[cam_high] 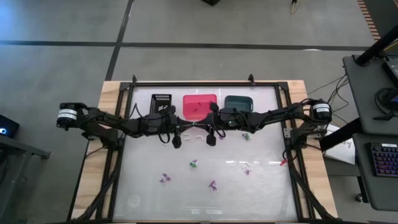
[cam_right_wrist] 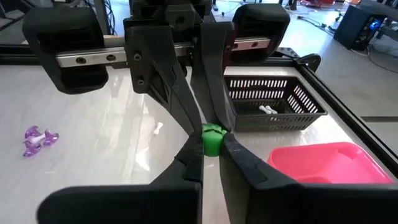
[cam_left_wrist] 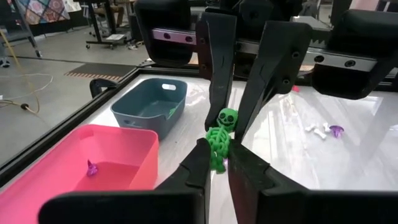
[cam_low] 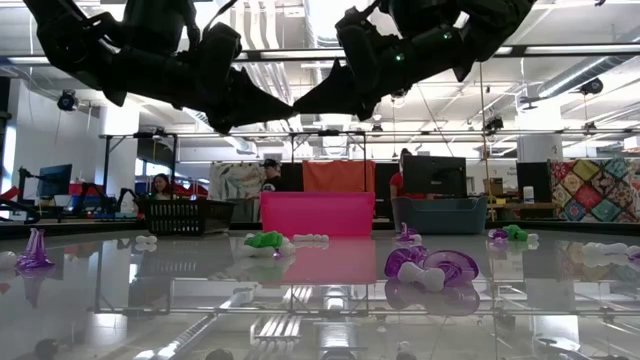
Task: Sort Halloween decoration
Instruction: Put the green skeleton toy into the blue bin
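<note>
A small green skeleton, one of the Halloween decoration pieces, hangs in the air above the table's middle, in front of the pink bin. My left gripper and my right gripper meet tip to tip there, both shut on it. In the low view the two pairs of fingers meet at one dark point high above the table. Other trinkets lie on the table: purple ones, two green ones and several white ones. My left gripper pinches the skeleton's lower body between its two fingertips. The fingers come nearly level from the table's left. The skeleton is lifted clear of the table, its head pointing away from this gripper. My right gripper pinches the skeleton's head end between its two fingertips. Its fingers come nearly level from the table's right, opposite my left gripper's. The skeleton spans the gap between the two grippers, clear of the table.
Three bins stand in a row at the far edge: a black basket holding white bones, the pink bin with a purple trinket, and a teal bin. A black frame rims the table. People sit beyond it.
</note>
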Controlling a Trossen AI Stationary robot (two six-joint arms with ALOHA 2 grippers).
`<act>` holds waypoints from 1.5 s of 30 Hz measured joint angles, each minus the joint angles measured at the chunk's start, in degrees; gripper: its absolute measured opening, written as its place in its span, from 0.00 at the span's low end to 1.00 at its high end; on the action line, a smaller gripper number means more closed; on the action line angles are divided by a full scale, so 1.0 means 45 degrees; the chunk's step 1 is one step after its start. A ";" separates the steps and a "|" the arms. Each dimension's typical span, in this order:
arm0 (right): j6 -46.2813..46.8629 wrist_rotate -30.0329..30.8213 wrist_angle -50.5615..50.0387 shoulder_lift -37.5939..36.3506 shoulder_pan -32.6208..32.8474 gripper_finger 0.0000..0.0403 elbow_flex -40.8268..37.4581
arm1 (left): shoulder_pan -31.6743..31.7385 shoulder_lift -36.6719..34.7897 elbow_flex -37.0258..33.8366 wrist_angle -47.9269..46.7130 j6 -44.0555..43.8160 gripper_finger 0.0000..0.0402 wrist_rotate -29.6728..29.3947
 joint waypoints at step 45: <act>0.7477 0.2407 -1.2926 -0.1185 -0.4612 0.29 0.1394 | 0.0000 -0.1359 0.0058 -0.5400 -0.1037 0.38 0.0088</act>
